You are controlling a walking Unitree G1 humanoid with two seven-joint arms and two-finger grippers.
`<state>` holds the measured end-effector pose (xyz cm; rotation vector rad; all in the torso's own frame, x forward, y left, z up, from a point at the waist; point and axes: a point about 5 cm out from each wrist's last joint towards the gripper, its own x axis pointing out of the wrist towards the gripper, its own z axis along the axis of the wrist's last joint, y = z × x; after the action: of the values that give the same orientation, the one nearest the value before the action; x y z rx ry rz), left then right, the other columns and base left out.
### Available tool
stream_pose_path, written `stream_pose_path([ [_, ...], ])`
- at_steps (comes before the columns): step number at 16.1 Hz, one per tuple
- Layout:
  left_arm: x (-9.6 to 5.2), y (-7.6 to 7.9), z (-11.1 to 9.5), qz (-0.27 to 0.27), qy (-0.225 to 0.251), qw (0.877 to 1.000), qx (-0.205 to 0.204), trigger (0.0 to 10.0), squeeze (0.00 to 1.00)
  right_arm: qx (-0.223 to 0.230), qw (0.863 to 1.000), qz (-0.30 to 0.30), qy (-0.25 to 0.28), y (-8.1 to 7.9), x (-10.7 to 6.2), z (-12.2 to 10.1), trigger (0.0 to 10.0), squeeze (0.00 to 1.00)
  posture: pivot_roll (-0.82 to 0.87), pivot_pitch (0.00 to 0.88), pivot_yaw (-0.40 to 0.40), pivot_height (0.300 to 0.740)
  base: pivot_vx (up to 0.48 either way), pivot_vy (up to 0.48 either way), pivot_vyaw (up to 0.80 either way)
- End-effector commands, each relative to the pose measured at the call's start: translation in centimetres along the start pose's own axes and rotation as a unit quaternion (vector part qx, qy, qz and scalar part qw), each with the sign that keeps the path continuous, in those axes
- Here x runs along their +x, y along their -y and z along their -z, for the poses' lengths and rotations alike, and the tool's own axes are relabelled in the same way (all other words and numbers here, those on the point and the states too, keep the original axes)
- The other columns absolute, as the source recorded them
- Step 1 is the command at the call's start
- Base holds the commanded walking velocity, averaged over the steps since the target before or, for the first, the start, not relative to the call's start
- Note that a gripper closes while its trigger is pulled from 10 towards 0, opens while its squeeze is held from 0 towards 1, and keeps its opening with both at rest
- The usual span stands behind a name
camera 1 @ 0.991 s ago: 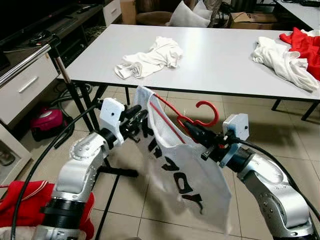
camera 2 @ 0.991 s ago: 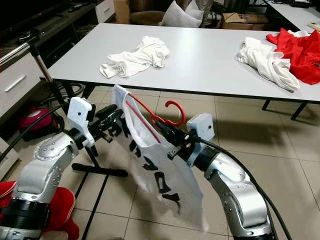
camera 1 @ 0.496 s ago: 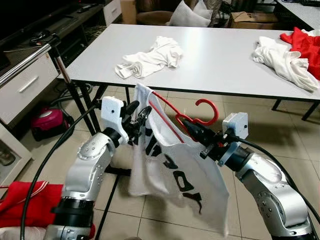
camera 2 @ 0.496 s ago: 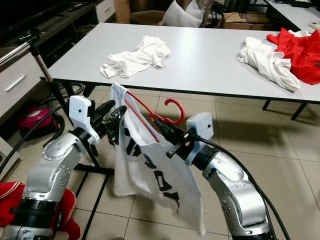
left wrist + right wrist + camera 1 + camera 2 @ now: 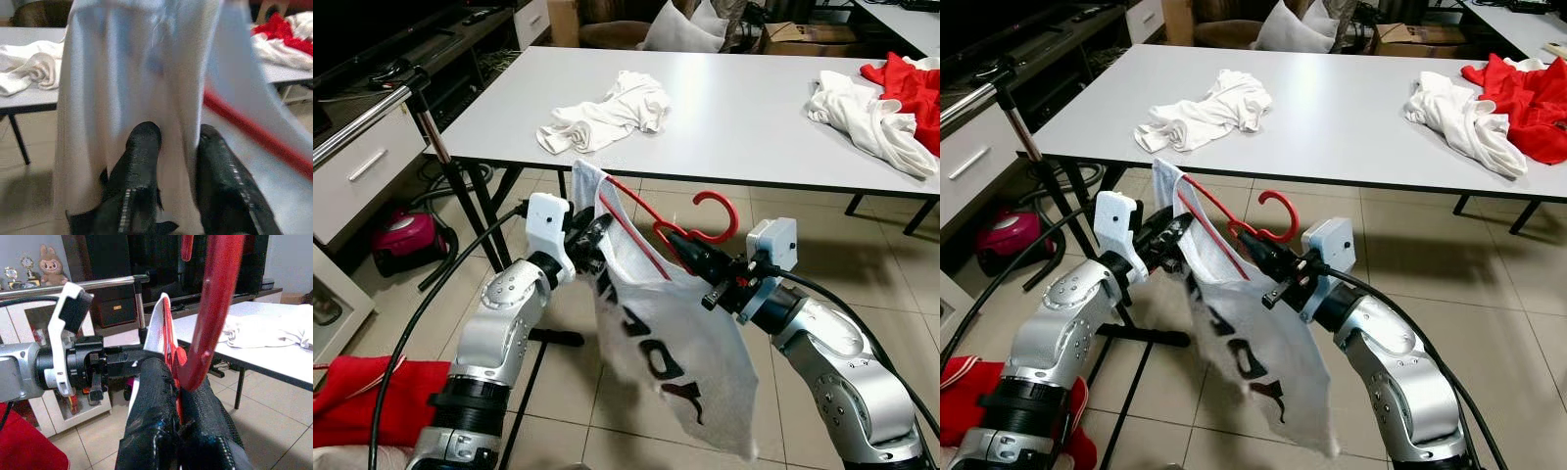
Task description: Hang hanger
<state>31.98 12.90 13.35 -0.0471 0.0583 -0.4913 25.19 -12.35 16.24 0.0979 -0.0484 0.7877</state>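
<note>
- The right pincer is pinching the red hanger at its neck, fingers pressed together on the plastic just below the hook, which is curling upward above the fingertips.
- A white shirt with dark lettering is draping from the hanger and hanging down below both pincers — its lower hem is dangling above the tiled floor.
- The left pincer is sitting just beside the right one, on the robot's left, its fingers pressing into the shirt's upper edge near the hanger's red arm.
- In the left wrist view, its two black fingers are standing slightly apart with white cloth lying between and in front of them; whether they are really gripping it is hard to tell.
- Beyond both pincers a white desk is carrying a crumpled white garment ahead of the left pincer, and white and red clothes far off past the right pincer.
- To the left of the left pincer a metal rail on a black stand is rising, well apart from the hanger.
- A red cloth is lying on the floor below the left arm.
</note>
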Motion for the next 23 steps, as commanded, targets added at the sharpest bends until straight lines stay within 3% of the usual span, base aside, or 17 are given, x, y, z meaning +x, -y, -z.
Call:
stream_pose_path([
  [1,0.3,-0.3,-0.5,-0.006,0.005,1.0,0.013,0.0,0.0,-0.013,1.0,-0.01,0.027,-0.3,0.3,-1.4,0.0,0.0,-0.15,0.0,0.087,0.74,0.0,0.0,0.0],
  [9,0.5,-0.6,-0.6,-0.006,0.014,1.0,0.007,0.0,0.0,-0.017,0.999,-0.008,0.027,-0.3,0.4,-1.5,0.0,0.0,-0.15,0.0,0.089,0.74,0.0,0.0,0.0],
  [11,0.2,-1.0,-0.9,-0.013,0.019,1.0,0.009,0.0,0.0,-0.028,1.0,0.003,0.005,0.0,0.3,-1.0,0.0,0.0,-0.15,0.0,0.086,0.74,0.0,0.0,0.0],
  [16,-2.2,-4.3,-4.3,-0.046,0.055,0.995,0.063,0.0,0.0,-0.075,0.994,0.001,-0.074,0.4,-0.4,1.4,0.0,0.0,-0.13,0.0,0.073,0.74,0.0,0.0,0.0],
  [18,-2.1,-5.5,-5.8,-0.067,0.064,0.992,0.081,0.0,0.0,-0.058,0.997,-0.009,-0.054,0.2,-0.3,0.9,0.0,0.0,-0.13,0.0,0.07,0.74,0.0,0.0,0.0],
  [21,-1.1,-7.3,-7.2,-0.13,0.074,0.985,0.09,0.0,0.0,-0.044,0.995,-0.079,-0.042,-1.1,-0.9,0.4,0.0,0.0,-0.13,0.0,0.071,0.74,0.0,0.0,0.0],
  [23,-0.2,-8.3,-7.2,-0.146,0.049,0.984,0.093,0.0,0.0,-0.03,0.994,-0.1,-0.023,-1.6,-1.3,-0.3,0.0,0.0,-0.14,0.0,0.081,0.74,0.0,0.0,0.0],
])
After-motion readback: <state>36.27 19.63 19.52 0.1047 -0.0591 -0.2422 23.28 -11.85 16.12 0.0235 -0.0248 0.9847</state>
